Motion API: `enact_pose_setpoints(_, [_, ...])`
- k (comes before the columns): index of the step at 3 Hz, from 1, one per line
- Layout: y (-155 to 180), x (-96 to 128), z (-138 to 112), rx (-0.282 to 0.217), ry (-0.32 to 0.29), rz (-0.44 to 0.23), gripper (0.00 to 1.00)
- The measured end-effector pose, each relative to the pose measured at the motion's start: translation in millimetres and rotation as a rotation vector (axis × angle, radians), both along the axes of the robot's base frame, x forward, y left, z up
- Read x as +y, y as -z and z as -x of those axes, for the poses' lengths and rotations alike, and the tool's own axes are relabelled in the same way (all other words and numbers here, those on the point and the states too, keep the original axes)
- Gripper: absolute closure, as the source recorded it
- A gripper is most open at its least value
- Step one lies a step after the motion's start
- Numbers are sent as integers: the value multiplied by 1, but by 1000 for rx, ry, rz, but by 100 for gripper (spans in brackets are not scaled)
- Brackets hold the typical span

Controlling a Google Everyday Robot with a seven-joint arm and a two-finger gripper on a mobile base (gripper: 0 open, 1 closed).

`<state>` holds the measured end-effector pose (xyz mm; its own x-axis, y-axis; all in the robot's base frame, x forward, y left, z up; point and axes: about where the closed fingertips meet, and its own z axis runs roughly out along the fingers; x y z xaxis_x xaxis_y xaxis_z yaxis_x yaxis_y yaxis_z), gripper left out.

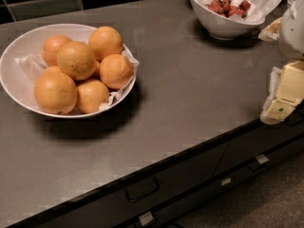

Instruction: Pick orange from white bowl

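A wide shallow white bowl [14, 87] lined with crumpled white paper sits on the dark counter at the left. It holds several oranges piled together; a large one [55, 92] lies at the front left and another [76, 60] sits on top of the pile. My gripper [280, 101] is at the right edge of the view, over the counter's front edge, far to the right of the bowl and holding nothing.
A deeper white bowl [221, 25] with red strawberries [229, 6] stands at the back right. The grey counter [190, 89] has a front edge running diagonally, with dark drawers and handles [141, 190] below. Dark tiles line the back wall.
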<state>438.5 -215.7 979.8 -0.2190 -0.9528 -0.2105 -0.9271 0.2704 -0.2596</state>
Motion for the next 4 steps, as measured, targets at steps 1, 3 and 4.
enact_pose_setpoints(1, [0,0,0,0,0,0,0])
enact_pose_setpoints(3, [-23,40,-27,-65,-138,-3,0])
enact_pose_setpoints(4, [-37,91,-52,-101,-291,-27,0])
